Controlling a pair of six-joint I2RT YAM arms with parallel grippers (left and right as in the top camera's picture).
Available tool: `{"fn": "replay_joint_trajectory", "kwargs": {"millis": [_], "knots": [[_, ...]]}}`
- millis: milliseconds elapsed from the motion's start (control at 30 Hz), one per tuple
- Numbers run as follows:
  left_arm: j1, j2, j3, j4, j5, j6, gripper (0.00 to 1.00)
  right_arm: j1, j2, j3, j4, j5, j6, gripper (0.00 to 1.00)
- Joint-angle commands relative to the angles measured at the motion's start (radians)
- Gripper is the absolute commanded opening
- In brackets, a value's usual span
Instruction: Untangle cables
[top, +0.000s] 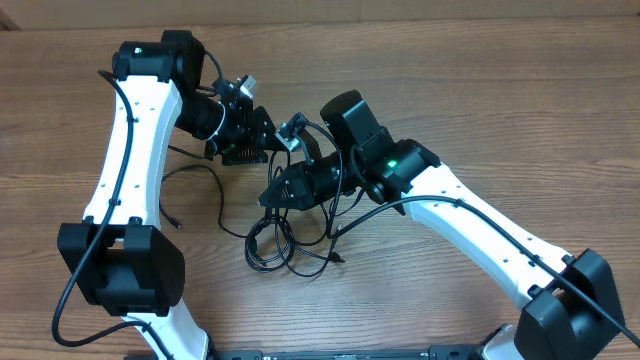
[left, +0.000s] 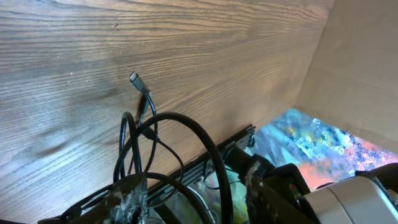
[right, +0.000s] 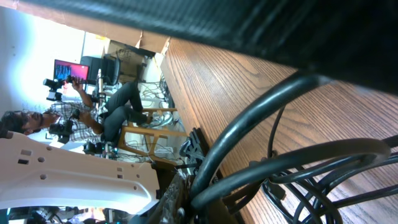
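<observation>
Overhead: cables lie in a loose tangle on table btw. both arms, just under right gripper. It is closed; if it pinches a strand, cannot tell. Left gripper jaws stand half apart, cable loops btw. them.

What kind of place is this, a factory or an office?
Most likely a robotics lab or workshop: two white robot arms work over tangled cables on a wooden table, and the right wrist view shows a seated person near a lit monitor.

Thin black cables — loose, tangled loops — lie on the wooden table.
</observation>
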Motion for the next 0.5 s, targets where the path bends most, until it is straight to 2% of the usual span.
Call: {"fn": "replay_joint_trajectory", "kwargs": {"millis": [0,133,200,267,300,400,467], "knots": [[0.010,-0.013,-0.005,-0.002,-0.015,0.000,0.33,-0.001,-0.023,0.023,0.009,-0.031,-0.015,0.04],[0.010,-0.013,-0.005,-0.001,-0.015,0.000,0.19,-0.002,-0.023,0.023,0.014,-0.031,0.015,0.04],[0.010,-0.013,-0.005,0.001,-0.015,0.000,0.04,-0.002,-0.023,0.023,0.010,-0.029,0.014,0.04],[0.010,-0.013,-0.005,0.017,-0.039,-0.018,0.04,-0.002,-0.023,0.023,0.003,0.007,0.015,0.04],[0.011,-0.013,-0.005,0.028,-0.083,-0.068,0.04,-0.003,-0.023,0.023,-0.005,0.032,0.020,0.04],[0.011,-0.013,-0.005,0.040,-0.262,-0.225,0.04,-0.015,-0.023,0.023,-0.069,0.225,0.147,0.04],[0.011,-0.013,-0.005,0.040,-0.368,-0.273,0.04,-0.023,-0.023,0.023,-0.126,0.351,0.217,0.04]]}}
